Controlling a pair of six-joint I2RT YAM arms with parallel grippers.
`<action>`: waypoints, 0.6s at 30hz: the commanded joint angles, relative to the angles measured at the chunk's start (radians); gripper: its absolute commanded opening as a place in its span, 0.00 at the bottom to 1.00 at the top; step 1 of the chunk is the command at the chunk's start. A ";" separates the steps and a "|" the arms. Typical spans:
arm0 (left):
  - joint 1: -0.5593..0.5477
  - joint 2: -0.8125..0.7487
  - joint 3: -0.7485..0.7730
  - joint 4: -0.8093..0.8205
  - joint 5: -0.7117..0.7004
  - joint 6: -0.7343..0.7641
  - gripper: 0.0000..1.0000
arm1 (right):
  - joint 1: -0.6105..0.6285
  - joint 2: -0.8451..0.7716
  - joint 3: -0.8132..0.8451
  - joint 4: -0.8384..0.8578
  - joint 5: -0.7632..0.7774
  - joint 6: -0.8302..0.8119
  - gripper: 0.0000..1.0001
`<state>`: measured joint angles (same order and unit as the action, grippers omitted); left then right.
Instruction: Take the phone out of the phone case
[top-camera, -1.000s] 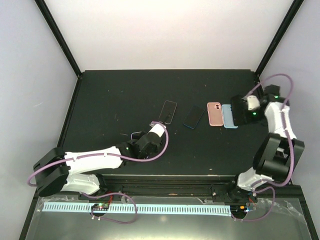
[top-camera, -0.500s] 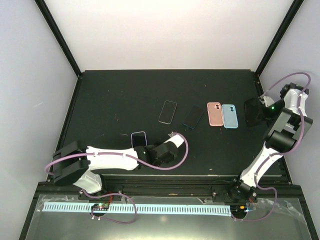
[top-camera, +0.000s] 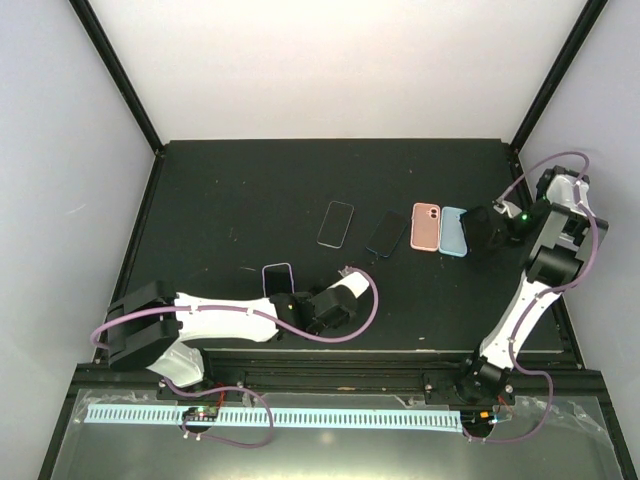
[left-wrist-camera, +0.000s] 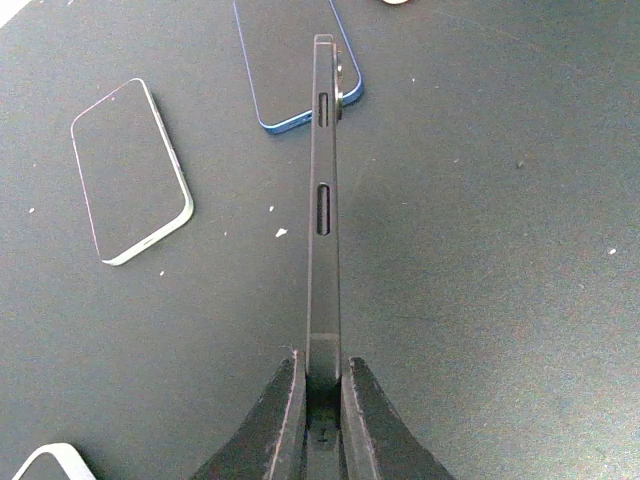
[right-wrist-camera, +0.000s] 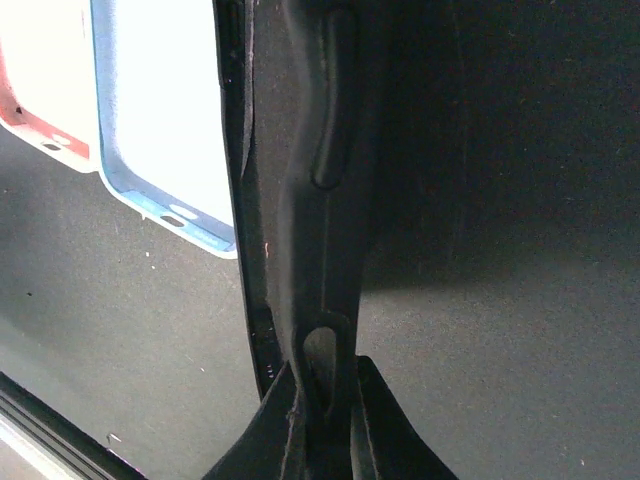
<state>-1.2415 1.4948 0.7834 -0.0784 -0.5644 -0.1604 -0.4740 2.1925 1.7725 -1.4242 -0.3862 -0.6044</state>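
Note:
My left gripper (top-camera: 328, 303) (left-wrist-camera: 322, 375) is shut on a dark phone (left-wrist-camera: 322, 200), held on its edge above the black table near the front. My right gripper (top-camera: 500, 222) (right-wrist-camera: 322, 390) is shut on a black phone case (top-camera: 478, 230) (right-wrist-camera: 310, 200), which is bent and held edge-on just right of a light blue case (top-camera: 453, 231) (right-wrist-camera: 165, 110). A pink case (top-camera: 426, 227) (right-wrist-camera: 30, 70) lies beside the blue one.
A silver-edged phone (top-camera: 336, 223) (left-wrist-camera: 130, 170) and a blue-edged phone (top-camera: 387, 233) (left-wrist-camera: 295, 60) lie face up mid-table. Another phone with a pale rim (top-camera: 277, 280) lies by the left arm. Black frame posts (top-camera: 540, 90) stand at the table's corners.
The left arm drew back toward the front edge, uncovering the pale-rimmed phone, then stayed put. The right gripper swung the black case right, then back left beside the blue case.

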 joint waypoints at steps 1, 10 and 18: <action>-0.010 0.006 0.051 0.034 -0.028 -0.005 0.02 | -0.006 0.005 -0.005 0.005 -0.026 0.007 0.05; -0.013 0.018 0.060 0.005 -0.059 0.009 0.02 | -0.014 -0.062 -0.046 0.069 -0.097 0.024 0.01; -0.048 0.128 0.148 -0.074 -0.173 0.110 0.02 | -0.036 -0.021 -0.087 0.135 -0.087 0.088 0.02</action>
<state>-1.2598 1.5650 0.8330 -0.1230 -0.6197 -0.1230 -0.4976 2.1727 1.6928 -1.3403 -0.4603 -0.5591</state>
